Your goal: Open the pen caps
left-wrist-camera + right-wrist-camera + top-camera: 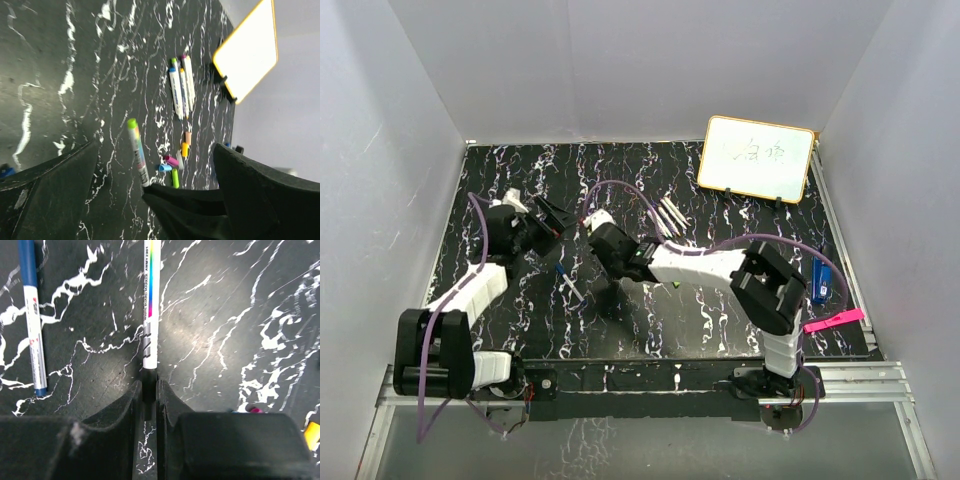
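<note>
My right gripper [150, 390] is shut on the dark end of a white pen [151, 305] with a rainbow stripe, holding it above the table. In the left wrist view that pen [137, 150] ends in a green cap [132, 123] and points into the gap of my left gripper [156, 146], which stands wide open around it without touching. From above, the left gripper [555, 222] and right gripper [602, 240] face each other. A blue-capped pen [32, 315] lies on the table. Several more pens [181, 90] lie side by side. Loose caps [172, 162] lie scattered.
A small whiteboard [757, 158] stands at the back right. A blue chunky object [821, 283] and a pink flat clip [835, 321] lie by the right edge. The blue-capped pen [570, 283] lies below the grippers. White walls close in the black marbled table [500, 180].
</note>
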Controlling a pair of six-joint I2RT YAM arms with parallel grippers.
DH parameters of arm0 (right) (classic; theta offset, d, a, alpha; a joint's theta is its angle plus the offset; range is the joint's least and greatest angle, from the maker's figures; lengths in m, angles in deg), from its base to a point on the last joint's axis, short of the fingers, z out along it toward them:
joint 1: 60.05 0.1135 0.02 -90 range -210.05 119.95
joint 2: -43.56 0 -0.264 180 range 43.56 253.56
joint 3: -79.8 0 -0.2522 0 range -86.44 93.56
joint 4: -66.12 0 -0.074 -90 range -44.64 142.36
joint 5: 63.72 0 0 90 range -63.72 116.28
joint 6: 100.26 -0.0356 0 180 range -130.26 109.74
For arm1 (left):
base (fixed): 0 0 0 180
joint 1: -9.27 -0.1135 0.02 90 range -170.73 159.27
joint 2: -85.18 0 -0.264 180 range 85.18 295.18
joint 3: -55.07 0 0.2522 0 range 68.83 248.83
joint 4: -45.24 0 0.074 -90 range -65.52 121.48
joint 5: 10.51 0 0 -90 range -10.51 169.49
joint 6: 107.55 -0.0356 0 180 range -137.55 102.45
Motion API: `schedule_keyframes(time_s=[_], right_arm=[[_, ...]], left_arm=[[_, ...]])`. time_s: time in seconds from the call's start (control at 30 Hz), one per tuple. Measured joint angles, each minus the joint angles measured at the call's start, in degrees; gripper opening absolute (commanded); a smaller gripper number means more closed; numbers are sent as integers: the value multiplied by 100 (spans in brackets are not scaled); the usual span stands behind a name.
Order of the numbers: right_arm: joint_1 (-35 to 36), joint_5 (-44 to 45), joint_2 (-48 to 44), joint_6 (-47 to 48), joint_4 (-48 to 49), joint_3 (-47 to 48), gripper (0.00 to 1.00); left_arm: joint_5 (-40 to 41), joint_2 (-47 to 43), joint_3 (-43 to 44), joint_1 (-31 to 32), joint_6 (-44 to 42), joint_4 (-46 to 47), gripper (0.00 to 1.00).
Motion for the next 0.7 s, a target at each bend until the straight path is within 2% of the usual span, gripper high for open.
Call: schedule_keyframes(time_s=[0.27,0.5,0.7], right_arm=[[-273,-125,-439,105,133,0,2],[-282,-192,-472,118,136,0,2],[-286,-216,-612,120,31,-72,2]], left_arm=[[-446,706,463,664,-118,313,97],[-527,1268,686,1187,-214,481,90],[-496,1419,730,1305,-289,461,84]])
